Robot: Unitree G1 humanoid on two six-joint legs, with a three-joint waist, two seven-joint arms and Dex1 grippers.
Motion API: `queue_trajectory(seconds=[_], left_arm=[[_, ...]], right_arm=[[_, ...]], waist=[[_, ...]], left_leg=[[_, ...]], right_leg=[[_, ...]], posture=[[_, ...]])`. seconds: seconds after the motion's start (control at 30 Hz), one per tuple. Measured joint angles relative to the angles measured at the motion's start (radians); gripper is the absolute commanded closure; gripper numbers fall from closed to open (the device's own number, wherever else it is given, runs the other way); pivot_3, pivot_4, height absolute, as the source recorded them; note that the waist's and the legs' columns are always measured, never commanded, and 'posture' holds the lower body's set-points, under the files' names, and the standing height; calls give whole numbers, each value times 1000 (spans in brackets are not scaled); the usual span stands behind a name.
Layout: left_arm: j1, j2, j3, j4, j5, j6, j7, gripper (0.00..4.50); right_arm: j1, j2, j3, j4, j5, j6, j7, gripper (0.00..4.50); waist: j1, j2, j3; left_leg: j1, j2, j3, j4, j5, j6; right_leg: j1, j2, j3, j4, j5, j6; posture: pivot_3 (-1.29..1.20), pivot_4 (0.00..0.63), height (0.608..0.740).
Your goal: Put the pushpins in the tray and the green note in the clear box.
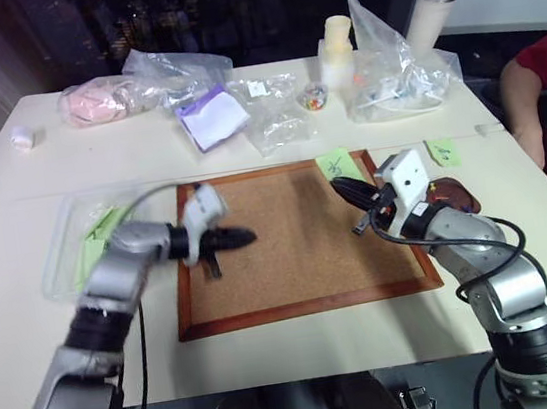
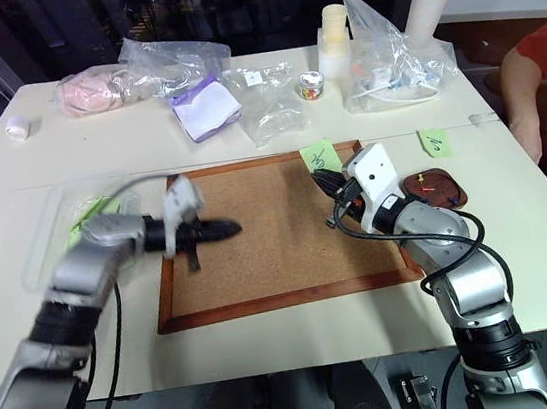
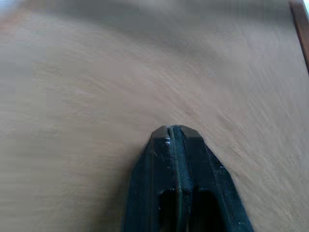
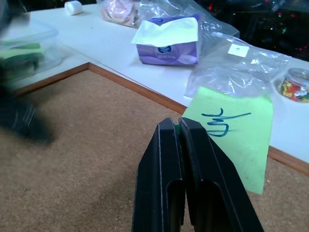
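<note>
The left gripper [image 1: 247, 235] hung above the cork board [image 1: 301, 261], near its nine o'clock side, pointing toward three o'clock. In the left wrist view its two black fingers [image 3: 166, 145] lay pressed together with only a hairline seam between them, nothing visible in the seam, and bare cork beneath.

The right gripper [image 1: 340, 188] hovered over the board's two o'clock corner, pointing toward ten o'clock. In the right wrist view its fingers [image 4: 166, 140] were together, side against side; a tiny speck of green showed at the seam near the tips, too small to identify. The tips sat just beside the near edge of the green note [image 4: 236, 135]; contact could not be judged.

The green note, marked with a blue scribble, lay across the board's top frame at about one o'clock, partly on cork and partly on the white table [image 1: 301, 337]. A second green slip [image 1: 442, 151] lay on the table beyond the board's two o'clock corner.

The tray [image 2: 433, 187] sat at three o'clock of the board, just off its frame, with small coloured pushpins [image 2: 429, 184] inside. The clear box [image 1: 77, 245] stood at nine o'clock of the board, holding green paper [image 1: 96, 238].
</note>
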Motion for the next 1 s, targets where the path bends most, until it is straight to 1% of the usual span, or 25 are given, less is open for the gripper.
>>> queue_trajectory(seconds=[0.03, 0.1, 0.2, 0.27, 0.37, 0.47, 0.53, 0.6, 0.7, 0.9, 0.93, 1.0], left_arm=[[-52, 0, 43, 19, -26, 16, 4, 2570], [-148, -21, 114, 65, -80, 51, 12, 1514], [-221, -78, 155, 129, -147, 114, 14, 54], [-228, -119, 155, 171, -173, 162, 14, 54], [-287, -209, 166, 299, -204, 271, 67, 54], [-373, -311, 238, 428, -272, 407, 140, 54], [-437, -383, 310, 532, -304, 445, 234, 54], [-460, -424, 339, 585, -318, 455, 272, 54], [-461, -484, 340, 635, -321, 454, 281, 54], [-518, -559, 348, 788, -299, 361, 310, 54], [-528, -567, 357, 813, -298, 343, 317, 284], [-539, -579, 377, 849, -298, 315, 328, 902]], right_arm=[[0, -2, 0, 0, 0, 2, 1, 4500], [-4, -9, 0, 1, 0, 2, 4, 4500], [-19, -23, 0, 7, -2, -9, 9, 4500], [-32, -26, 1, 15, -3, -16, 11, 4500], [-50, -34, 4, 35, -12, -39, 18, 4500], [-70, -38, 10, 50, -24, -58, 24, 4500], [-81, -39, 20, 51, -30, -62, 31, 4500], [-82, -39, 25, 50, -32, -63, 35, 4500], [-78, -42, 26, 46, -36, -62, 38, 4500], [-76, -46, 35, 21, -40, -56, 42, 4500], [-75, -46, 36, 16, -41, -55, 42, 4500], [-73, -47, 37, 4, -42, -54, 41, 4500]], waist=[[1, 0, 0], [2, 0, 0], [1, 0, 0], [0, 0, 0], [1, -1, 1], [1, -2, 2], [0, -3, 2], [-4, -3, 2], [-4, -2, 2], [0, -3, 2], [0, -3, 2], [-1, -3, 2]], left_leg=[[-1, -1, 0, 0, 0, 0], [-1, -1, 0, -1, 0, 1], [-1, -1, 1, -2, -1, 1], [-1, -1, 1, -2, -1, 1], [-1, -1, 1, -1, -1, 1], [-2, -2, 1, -1, -1, 1], [-2, -2, 1, -1, -1, 1], [-2, -2, 1, -2, 0, 0], [-2, -2, 1, -2, 2, -4], [-2, -2, 2, -2, 2, -3], [-2, -2, 2, -2, 2, -3], [-2, -2, 2, -2, 2, -3]], right_leg=[[-1, -1, 0, 0, 0, 0], [-1, -1, 1, -2, 0, 0], [0, -2, 1, -5, 0, 0], [0, -2, 1, -5, 0, 0], [0, -1, 0, -3, 0, 1], [0, -1, 0, -3, 0, 1], [0, -1, 0, -3, 0, 1], [-1, -1, 1, -3, 0, 1], [-2, -1, 0, -3, 0, 1], [-1, -1, 0, -3, 0, 1], [-1, -1, 0, -3, 0, 1], [-1, -1, 0, -3, 0, 1]], posture=[[0, 150, 734], [0, 150, 734], [0, 150, 734], [0, 150, 734], [0, 150, 734], [0, 150, 734], [0, 150, 734], [0, 150, 734], [0, 150, 734], [0, 150, 734], [0, 150, 734], [0, 150, 734]])
